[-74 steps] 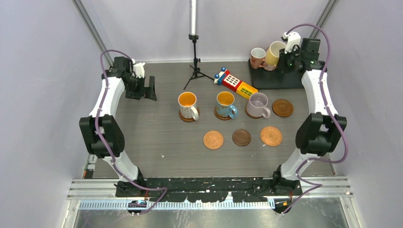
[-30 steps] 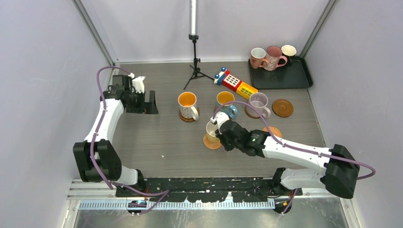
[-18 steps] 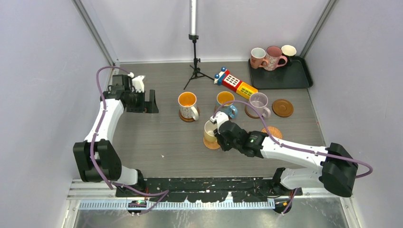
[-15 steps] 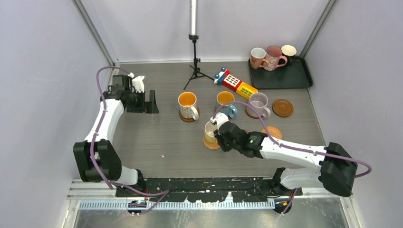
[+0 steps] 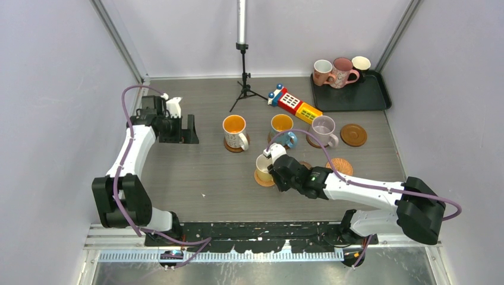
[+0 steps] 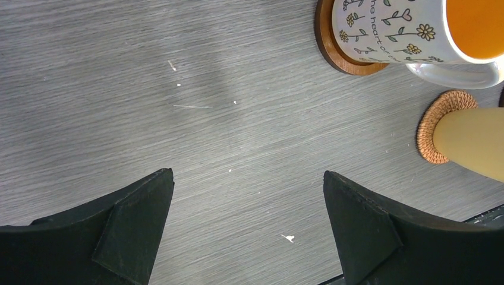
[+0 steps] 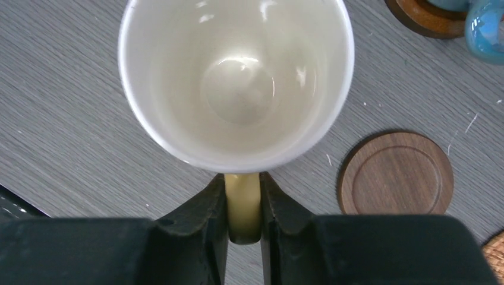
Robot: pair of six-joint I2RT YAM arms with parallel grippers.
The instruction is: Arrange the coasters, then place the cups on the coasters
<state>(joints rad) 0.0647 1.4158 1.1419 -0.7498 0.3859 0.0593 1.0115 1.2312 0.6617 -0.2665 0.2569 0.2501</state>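
Observation:
My right gripper point(image 7: 242, 190) is shut on the handle of the yellow cup point(image 7: 238, 77), which stands upright with its white inside showing. From above, the yellow cup point(image 5: 263, 165) sits on an orange woven coaster point(image 5: 261, 179), with the right gripper point(image 5: 274, 172) just to its right. The white patterned cup point(image 5: 235, 132), blue cup point(image 5: 282, 128) and lavender cup point(image 5: 324, 130) each stand on a coaster. One brown coaster point(image 5: 353, 135), a second woven coaster point(image 5: 341, 166) and the dark coaster point(image 7: 395, 173) are bare. My left gripper point(image 6: 246, 196) hovers open over bare table at the far left.
A black tray point(image 5: 356, 98) at the back right holds two pink cups point(image 5: 333, 71) and a black cup point(image 5: 361, 64). A red-yellow toy block point(image 5: 294, 104) lies behind the cup row. A small tripod point(image 5: 243, 83) stands at the back centre.
The right gripper has carried the yellow cup from the back right onto the woven coaster, keeping its grip on the handle. The left arm has moved a little towards the near edge.

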